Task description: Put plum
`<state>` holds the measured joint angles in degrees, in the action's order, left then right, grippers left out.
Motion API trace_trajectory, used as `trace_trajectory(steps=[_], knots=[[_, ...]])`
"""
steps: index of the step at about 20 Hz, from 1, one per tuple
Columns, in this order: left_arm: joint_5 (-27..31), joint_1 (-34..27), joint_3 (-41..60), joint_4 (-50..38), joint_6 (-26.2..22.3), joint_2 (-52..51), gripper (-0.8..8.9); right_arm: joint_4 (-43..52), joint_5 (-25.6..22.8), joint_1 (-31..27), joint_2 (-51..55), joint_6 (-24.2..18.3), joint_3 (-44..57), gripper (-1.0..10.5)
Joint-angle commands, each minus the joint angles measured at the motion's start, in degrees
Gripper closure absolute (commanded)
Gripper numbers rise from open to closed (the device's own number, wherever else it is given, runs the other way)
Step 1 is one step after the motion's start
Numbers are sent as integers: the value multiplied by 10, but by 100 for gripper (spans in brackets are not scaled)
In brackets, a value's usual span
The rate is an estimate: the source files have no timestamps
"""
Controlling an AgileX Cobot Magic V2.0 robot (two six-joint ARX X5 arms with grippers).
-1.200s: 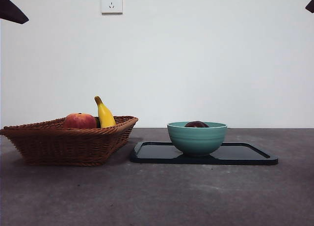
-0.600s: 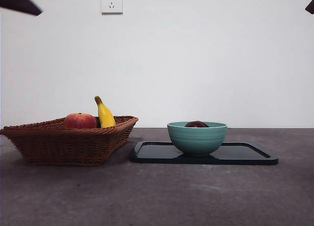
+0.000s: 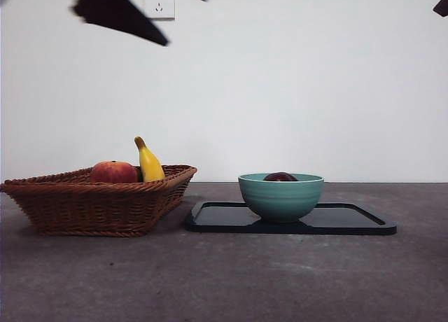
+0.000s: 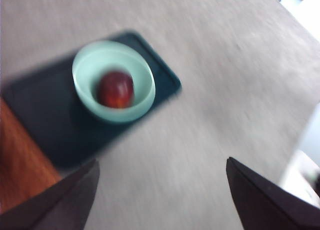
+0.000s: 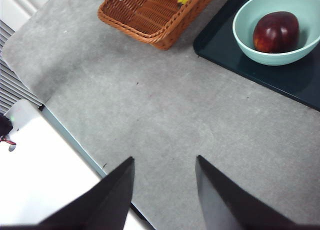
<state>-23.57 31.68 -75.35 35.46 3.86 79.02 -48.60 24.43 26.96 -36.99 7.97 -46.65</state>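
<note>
Your left gripper (image 4: 160, 190) hangs high over the gray table (image 3: 280, 280), jaws wide apart and empty. Your right gripper (image 5: 165, 190) waits, jaws apart, empty too. The plum (image 5: 276, 31) sits in the green bowl (image 3: 281, 196) on the black tray (image 3: 350, 220). The basket (image 3: 98, 203) holds a banana (image 3: 148, 162) and a red fruit (image 3: 113, 172).

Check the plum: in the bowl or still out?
In. The plum lies inside the green bowl on the dark tray; neither open gripper touches it.
</note>
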Motion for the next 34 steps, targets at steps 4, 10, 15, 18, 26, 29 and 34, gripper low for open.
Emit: trace_trajectory(steps=[4,10,15,18,26,29,34], knots=[[55,23,-165,-4,-34,174,410,5,2,3,-3,6,-5,751],[57,31,-293,-3,-35,328,412,3,2,3,-3,6,-5,751],[66,46,-323,-12,-72,409,413,-3,2,3,-3,6,-5,751],[101,56,-323,-12,-99,440,413,-4,2,3,-3,6,-5,751],[115,71,-323,-27,-120,481,413,-4,1,3,-3,6,-5,751],[122,76,-323,-31,-124,489,413,-4,1,3,-3,5,-5,751],[122,81,-323,-38,-124,495,413,-4,0,3,-3,3,-5,751]])
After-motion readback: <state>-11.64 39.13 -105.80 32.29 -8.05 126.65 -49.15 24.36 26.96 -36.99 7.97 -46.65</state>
